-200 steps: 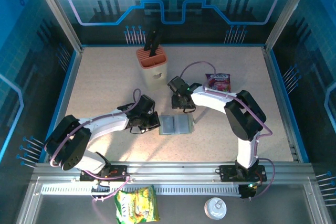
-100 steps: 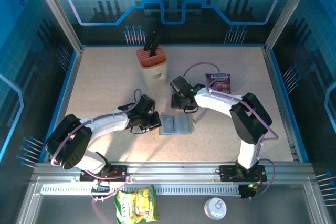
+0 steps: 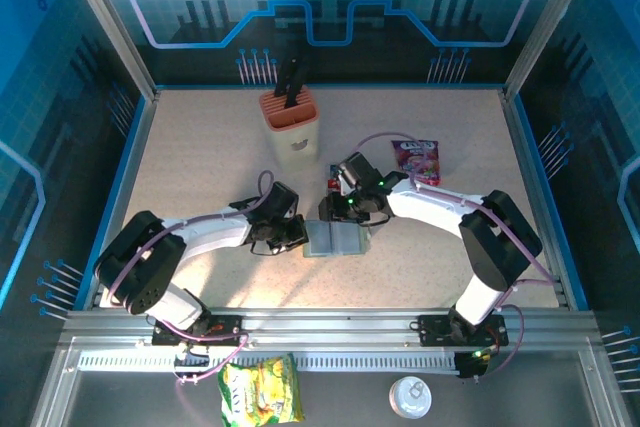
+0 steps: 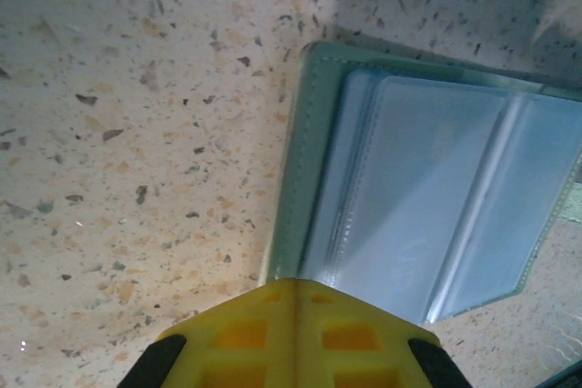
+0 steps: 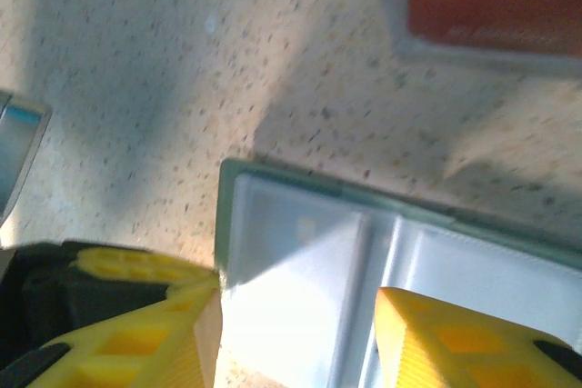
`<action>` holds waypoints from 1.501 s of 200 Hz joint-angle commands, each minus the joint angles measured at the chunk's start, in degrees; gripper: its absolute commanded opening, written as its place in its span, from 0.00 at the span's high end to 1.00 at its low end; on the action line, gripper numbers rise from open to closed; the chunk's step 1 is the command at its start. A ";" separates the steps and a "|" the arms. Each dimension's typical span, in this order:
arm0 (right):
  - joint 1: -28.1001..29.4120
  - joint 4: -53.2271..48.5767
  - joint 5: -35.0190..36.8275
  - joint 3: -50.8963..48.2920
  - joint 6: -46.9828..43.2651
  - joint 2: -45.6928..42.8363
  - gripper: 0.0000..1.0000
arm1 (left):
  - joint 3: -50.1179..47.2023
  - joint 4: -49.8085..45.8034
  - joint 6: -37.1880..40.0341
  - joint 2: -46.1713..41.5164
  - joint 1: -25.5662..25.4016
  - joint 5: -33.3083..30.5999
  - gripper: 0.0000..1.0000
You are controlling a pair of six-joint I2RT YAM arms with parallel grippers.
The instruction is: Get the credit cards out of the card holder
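Your left pincer (image 4: 296, 302) is shut tight, its tip touching the edge of the open card holder (image 4: 427, 197) on the table (image 3: 200, 167). Your right pincer (image 5: 298, 302) stands half open, fingers straddling one pale panel.

Card holder (image 3: 338, 240) flat on surface (image 3: 200, 167), left hand (image 3: 294, 237) at its left edge, right hand (image 3: 347, 215) over its rear edge, knife block (image 3: 290, 125) behind, snack packet (image 3: 416, 157) rear right.
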 commanded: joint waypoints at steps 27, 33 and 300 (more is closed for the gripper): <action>-0.57 6.38 -8.98 -3.13 1.82 -0.81 0.53 | 1.34 -2.38 0.45 2.18 -0.48 -1.03 1.00; -0.56 6.56 -9.32 -3.12 1.87 -0.56 0.54 | 1.41 -2.27 0.38 2.36 -0.61 -0.95 1.00; -0.18 7.47 -16.05 -3.56 1.59 7.39 0.63 | 1.53 -3.50 -0.19 1.37 -1.25 -4.10 1.00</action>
